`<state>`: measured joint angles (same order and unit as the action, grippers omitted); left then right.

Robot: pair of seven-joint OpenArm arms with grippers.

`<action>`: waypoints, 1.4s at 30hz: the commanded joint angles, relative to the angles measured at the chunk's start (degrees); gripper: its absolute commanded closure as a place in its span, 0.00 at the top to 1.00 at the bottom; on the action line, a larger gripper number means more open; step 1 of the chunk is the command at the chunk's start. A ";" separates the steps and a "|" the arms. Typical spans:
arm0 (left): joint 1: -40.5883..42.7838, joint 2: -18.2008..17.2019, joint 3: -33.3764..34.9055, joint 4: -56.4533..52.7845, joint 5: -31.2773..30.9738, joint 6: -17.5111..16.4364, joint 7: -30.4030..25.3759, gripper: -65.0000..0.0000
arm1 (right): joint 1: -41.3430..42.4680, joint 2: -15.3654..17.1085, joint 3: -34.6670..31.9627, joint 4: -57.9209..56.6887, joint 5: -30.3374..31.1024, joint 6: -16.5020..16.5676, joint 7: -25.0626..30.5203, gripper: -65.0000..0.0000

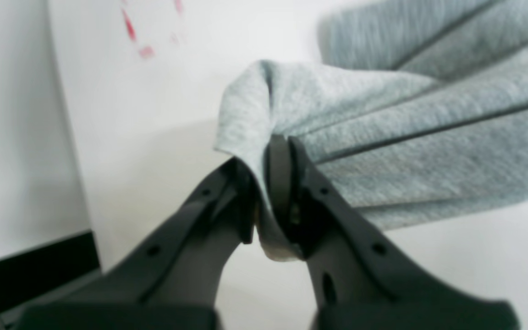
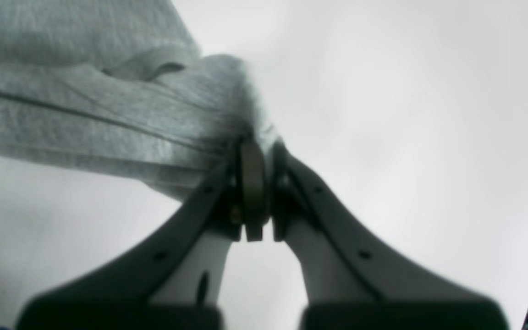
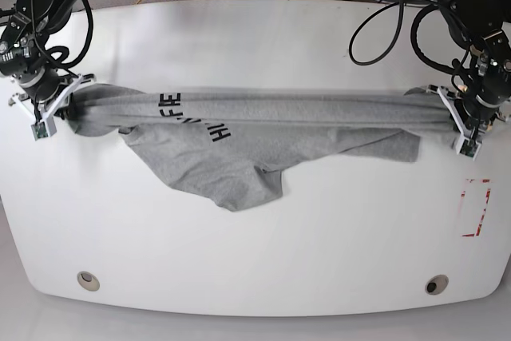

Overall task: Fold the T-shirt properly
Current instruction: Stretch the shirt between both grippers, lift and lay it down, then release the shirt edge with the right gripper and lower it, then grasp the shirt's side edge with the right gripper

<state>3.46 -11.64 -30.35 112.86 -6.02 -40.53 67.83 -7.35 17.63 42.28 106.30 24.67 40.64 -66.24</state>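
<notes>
Two black grippers clamp opposite ends of the light heather-grey cotton T-shirt [image 3: 263,129], stretched taut across the middle of the white oval table [image 3: 255,261]. Left gripper [image 1: 271,183] pinches a bunched corner between narrow jaws; right gripper [image 2: 257,183] does likewise. Black block lettering [image 3: 196,117] shows near the right gripper's end, and loose fabric sags onto the tabletop.

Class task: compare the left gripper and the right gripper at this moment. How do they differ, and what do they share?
The left gripper holds the T-shirt at its plain end, close to the red marking on the table; the right gripper holds the end nearer the black lettering, with no marking nearby. Both are shut on bunched cloth, stretching the shirt between them.
</notes>
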 commanded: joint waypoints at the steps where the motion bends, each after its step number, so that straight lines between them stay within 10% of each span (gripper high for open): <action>1: 0.80 -1.24 -0.73 0.77 2.20 0.53 -0.36 0.00 | -1.13 0.70 1.63 0.82 -1.50 -0.64 0.61 0.00; 14: 10.73 -1.15 -0.55 0.59 2.37 0.53 -5.90 0.00 | -7.81 -3.17 1.98 0.56 -1.94 -0.64 0.61 0.05; 25: 12.58 -1.06 -0.55 0.59 2.37 0.53 -5.99 0.00 | -8.07 -4.40 1.98 1.08 -1.50 -0.64 0.52 0.96; 42: 12.67 -1.06 -0.64 0.59 2.37 0.53 -5.99 0.00 | 13.38 -3.25 -13.84 -16.41 -0.89 -0.64 0.70 0.86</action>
<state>16.43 -12.03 -30.76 112.55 -3.62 -40.36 62.33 3.64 13.32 29.39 92.09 22.79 39.86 -66.59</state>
